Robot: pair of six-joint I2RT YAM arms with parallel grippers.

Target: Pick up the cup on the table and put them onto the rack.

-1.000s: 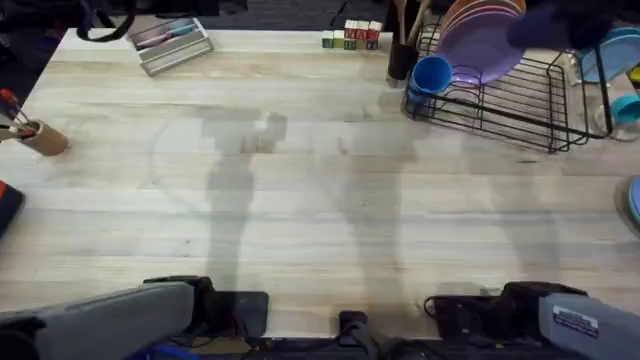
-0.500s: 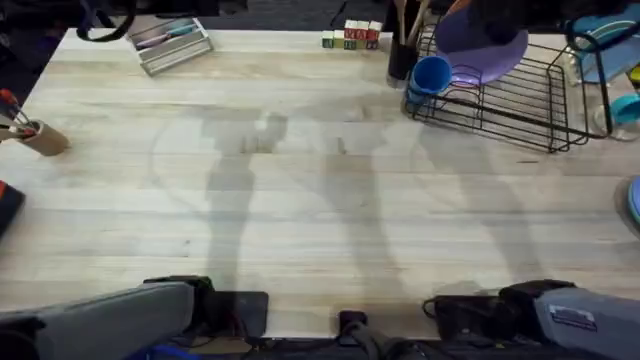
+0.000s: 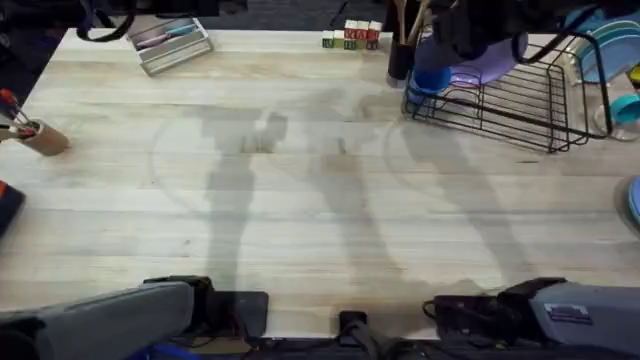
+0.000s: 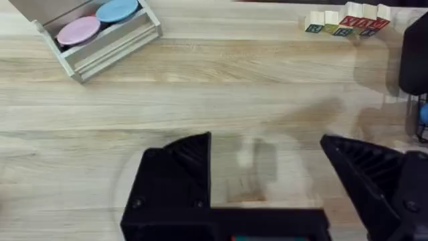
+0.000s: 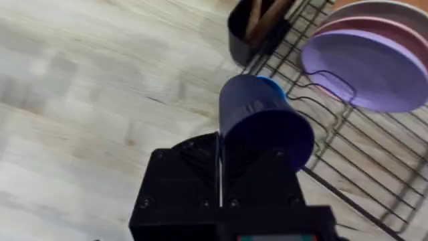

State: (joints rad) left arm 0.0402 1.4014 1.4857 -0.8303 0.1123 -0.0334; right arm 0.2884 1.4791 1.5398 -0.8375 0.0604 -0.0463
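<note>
Dark navy blue, the cup [image 5: 264, 124], plain, tapered, handleless, at the rack [image 5: 348, 161]

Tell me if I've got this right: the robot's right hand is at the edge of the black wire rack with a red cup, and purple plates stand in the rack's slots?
Not quite: the cup is dark navy blue, not red, as the right wrist view shows. The rest holds: the right hand is at the edge of the black wire rack with it, and purple plates stand in the slots.

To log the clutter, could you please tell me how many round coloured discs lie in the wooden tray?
2: a pink disc and a blue disc, side by side in the tray. More could be hidden beneath them.
</note>
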